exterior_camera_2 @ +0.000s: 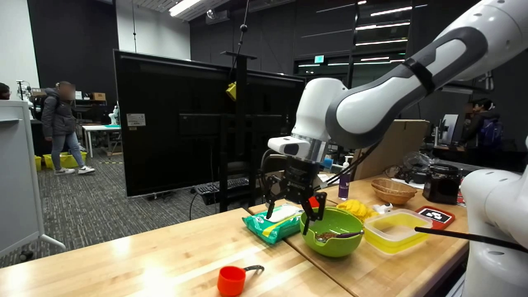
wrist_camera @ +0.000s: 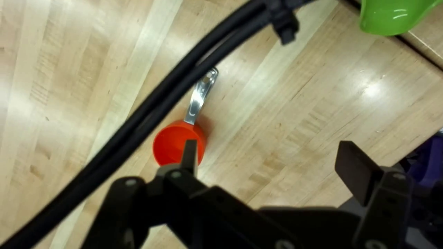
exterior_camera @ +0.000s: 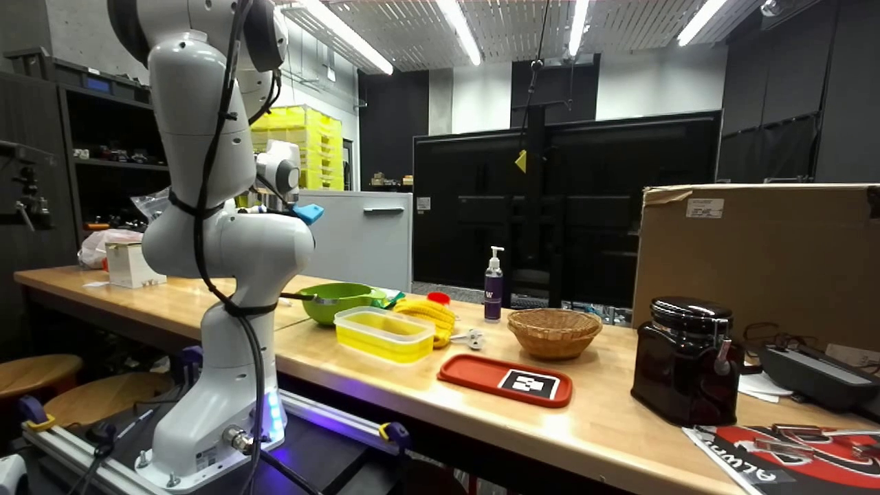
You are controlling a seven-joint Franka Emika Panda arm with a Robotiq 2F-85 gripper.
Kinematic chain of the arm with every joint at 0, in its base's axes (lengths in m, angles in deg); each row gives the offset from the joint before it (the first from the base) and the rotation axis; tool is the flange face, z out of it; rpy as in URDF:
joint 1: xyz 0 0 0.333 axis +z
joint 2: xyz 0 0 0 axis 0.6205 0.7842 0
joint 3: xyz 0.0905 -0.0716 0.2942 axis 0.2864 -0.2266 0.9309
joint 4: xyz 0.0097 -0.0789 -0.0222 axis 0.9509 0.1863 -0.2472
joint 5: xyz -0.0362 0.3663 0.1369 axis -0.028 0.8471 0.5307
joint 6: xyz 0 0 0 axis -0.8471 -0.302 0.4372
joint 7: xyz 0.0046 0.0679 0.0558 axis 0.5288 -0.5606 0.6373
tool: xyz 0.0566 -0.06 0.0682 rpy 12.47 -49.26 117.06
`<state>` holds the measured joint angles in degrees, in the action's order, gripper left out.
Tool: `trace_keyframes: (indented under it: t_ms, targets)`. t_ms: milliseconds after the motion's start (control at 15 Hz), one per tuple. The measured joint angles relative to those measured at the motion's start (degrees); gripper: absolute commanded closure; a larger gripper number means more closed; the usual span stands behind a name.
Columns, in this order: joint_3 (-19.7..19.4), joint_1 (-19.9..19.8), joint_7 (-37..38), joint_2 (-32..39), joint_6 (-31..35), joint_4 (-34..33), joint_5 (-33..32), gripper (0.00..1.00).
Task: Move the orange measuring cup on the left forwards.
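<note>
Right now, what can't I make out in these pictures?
Orange cup: partly behind a black finger in the wrist view; not seen in an exterior view, where the white arm probably blocks it.
Markings on its handle: too small to read, wrist view.
Green bowl: cut off by the wrist view's top edge.
Person in grey jacket: face blurred in an exterior view.

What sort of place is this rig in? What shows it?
Likely a robotics lab or workshop rather than a home kitchen: a robot arm with its base bolted down, a long wooden bench beside it, and what look like stacked yellow bins behind.
</note>
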<state>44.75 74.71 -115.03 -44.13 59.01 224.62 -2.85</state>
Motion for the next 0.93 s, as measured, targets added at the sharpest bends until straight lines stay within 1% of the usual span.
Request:
trace_keyframes:
  t_ms: [267, 533, 733, 933]
  targets:
    - [-1.47, -0.01, -8.33, 3.22, -0.2, -2.09, 7.0, 0.0]
    - [-1.4, -0.82, -15.28, 7.79, -0.31, -3.77, 12.37, 0.0]
    - [-0.37, -2.71, -19.62, 11.44, -0.99, -5.57, 15.02, 0.0]
    - [1.92, -5.6, -22.35, 14.95, -2.39, -8.04, 16.03, 0.0]
